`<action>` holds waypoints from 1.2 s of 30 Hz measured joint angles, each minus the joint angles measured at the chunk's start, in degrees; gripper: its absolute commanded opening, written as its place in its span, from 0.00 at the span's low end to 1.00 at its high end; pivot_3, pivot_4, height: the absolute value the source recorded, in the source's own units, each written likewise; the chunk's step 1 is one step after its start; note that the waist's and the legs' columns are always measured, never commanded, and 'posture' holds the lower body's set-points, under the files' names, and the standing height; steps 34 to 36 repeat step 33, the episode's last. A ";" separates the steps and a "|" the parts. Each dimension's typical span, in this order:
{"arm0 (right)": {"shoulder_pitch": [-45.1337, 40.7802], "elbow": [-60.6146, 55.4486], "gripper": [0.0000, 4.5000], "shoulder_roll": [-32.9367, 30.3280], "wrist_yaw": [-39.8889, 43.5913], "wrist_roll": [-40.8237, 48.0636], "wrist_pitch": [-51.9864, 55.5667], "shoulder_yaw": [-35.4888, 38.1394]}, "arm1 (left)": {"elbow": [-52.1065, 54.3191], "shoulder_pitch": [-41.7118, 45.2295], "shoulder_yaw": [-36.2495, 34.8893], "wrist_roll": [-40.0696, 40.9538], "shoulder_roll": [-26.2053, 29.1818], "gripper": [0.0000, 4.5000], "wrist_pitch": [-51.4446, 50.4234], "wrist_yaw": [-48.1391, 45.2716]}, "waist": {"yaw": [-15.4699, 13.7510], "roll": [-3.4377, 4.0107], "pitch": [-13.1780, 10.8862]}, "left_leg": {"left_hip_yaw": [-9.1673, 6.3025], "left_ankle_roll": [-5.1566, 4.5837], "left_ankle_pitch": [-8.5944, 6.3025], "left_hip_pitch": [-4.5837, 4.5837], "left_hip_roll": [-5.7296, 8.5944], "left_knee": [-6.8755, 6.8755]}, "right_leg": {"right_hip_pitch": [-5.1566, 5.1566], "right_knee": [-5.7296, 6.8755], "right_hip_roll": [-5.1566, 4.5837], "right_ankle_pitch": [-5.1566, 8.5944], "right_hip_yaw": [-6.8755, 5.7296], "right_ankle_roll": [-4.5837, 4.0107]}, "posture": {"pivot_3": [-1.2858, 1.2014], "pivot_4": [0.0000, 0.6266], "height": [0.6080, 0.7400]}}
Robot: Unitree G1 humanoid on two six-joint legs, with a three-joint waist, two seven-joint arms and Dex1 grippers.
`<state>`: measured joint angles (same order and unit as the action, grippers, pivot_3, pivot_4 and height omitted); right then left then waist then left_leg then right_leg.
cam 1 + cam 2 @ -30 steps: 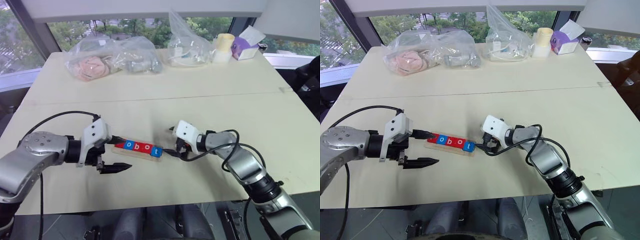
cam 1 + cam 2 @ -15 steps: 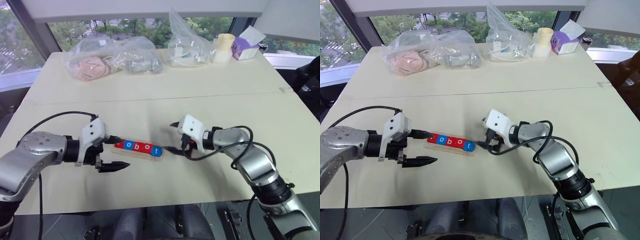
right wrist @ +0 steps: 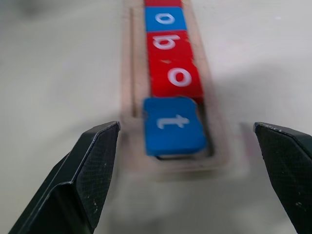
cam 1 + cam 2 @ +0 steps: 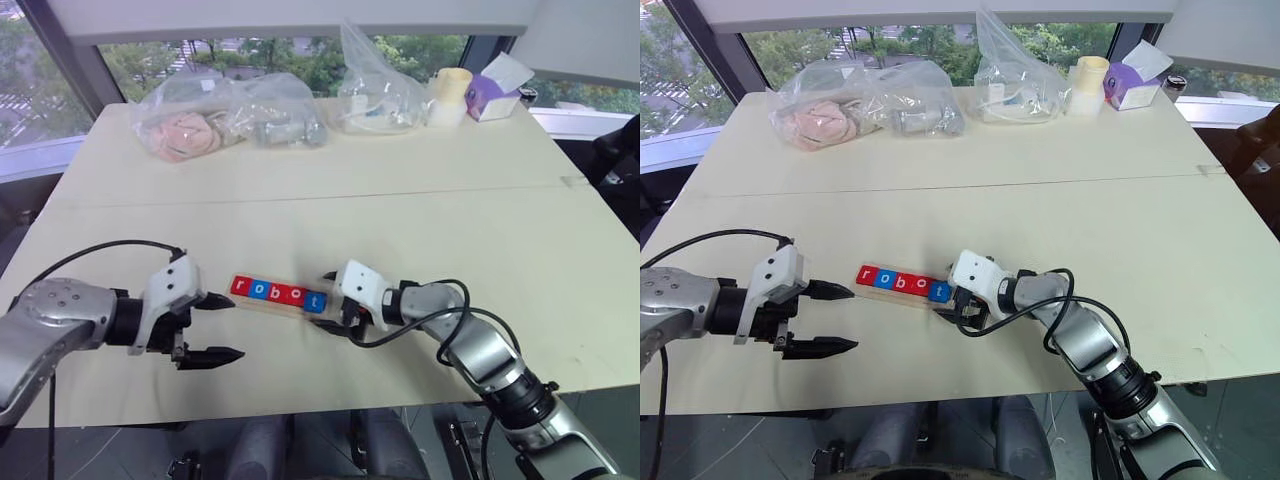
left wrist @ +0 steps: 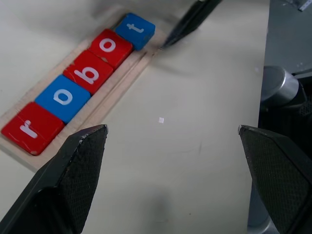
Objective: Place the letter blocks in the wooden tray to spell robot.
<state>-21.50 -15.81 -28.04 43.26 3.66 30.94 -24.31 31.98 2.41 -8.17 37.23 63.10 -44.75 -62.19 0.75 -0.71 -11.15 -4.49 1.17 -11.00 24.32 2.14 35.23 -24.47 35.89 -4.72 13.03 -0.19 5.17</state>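
The pale table [image 4: 420,200] carries everything, and its far edge is crowded with things that are hard to read: a clear plastic bag [image 4: 185,125] with pinkish soft contents whose nature cannot be told, a second clear bag [image 4: 285,118] with greyish items inside, and a third, taller bag [image 4: 375,95] whose contents are only faint shapes. Beside them stand a cream roll or cup [image 4: 448,95] and a purple tissue box [image 4: 495,92]. Near the front edge lies the wooden tray [image 5: 117,90], slightly angled, and all five letter blocks [image 4: 902,283], the t tilted and not fully seated, lie along its groove in a row touching one another: red r [image 5: 31,127], blue o [image 5: 62,97], red b [image 5: 88,73], red o [image 5: 109,46], blue t [image 5: 135,30], reading robot. In the right wrist view the far end of the row is cut off by the frame and the near rim of the tray is blurred. The left gripper [image 4: 215,328] hovers just beside the r end of the tray, its fingers spread wide and empty. The right gripper [image 4: 333,300] sits at the t end, its fingers also spread wide, holding nothing, with one fingertip close to the tray's corner; whether it touches cannot be told.
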 measured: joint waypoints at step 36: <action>4.12 -18.57 0.99 -9.03 7.10 20.77 15.24 18.53 | -5.23 -7.08 -6.51 -0.53 -2.09 1.00 0.59 2.40 | -0.03 0.00 0.00 | -0.03 0.01 -0.01 0.01 -0.05 -0.03 | -0.02 -0.03 -0.11 0.02 0.00 -0.01 | 0.52 0.24 1.00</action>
